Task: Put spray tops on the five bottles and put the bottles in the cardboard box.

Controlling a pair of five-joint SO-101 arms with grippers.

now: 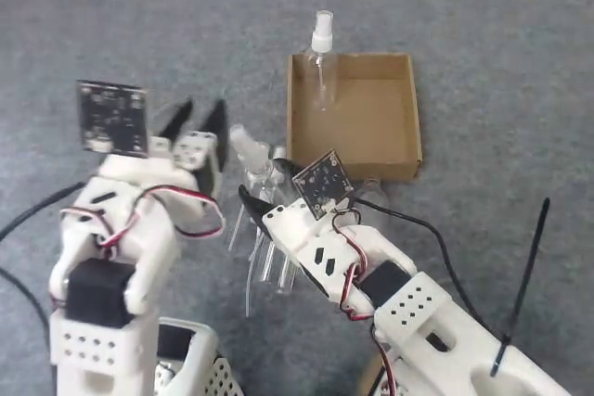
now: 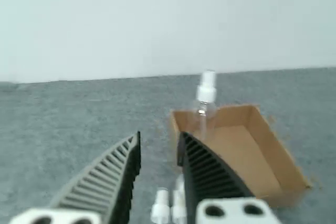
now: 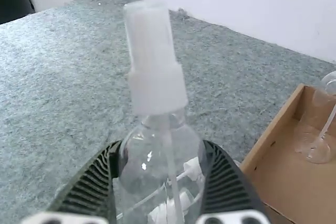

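My right gripper (image 1: 267, 183) is shut on a clear bottle (image 1: 252, 166) that carries a white spray top (image 3: 154, 61); its jaws (image 3: 160, 153) press both sides of the bottle body just left of the cardboard box (image 1: 353, 118). Another clear bottle with a spray top (image 1: 322, 57) stands upright in the box's far left corner, also seen as the capped bottle (image 2: 206, 102). My left gripper (image 1: 202, 110) hangs open left of the held bottle with nothing between its fingers (image 2: 113, 182). Several loose spray tops (image 1: 264, 252) with long tubes lie on the grey mat under the right arm.
A white perforated robot part sits at the near edge by the left arm's base. A black cable tie (image 1: 529, 266) sticks up at the right. The box wall (image 3: 278, 156) is close to the held bottle. Loose tops (image 2: 160, 208) lie below the left gripper.
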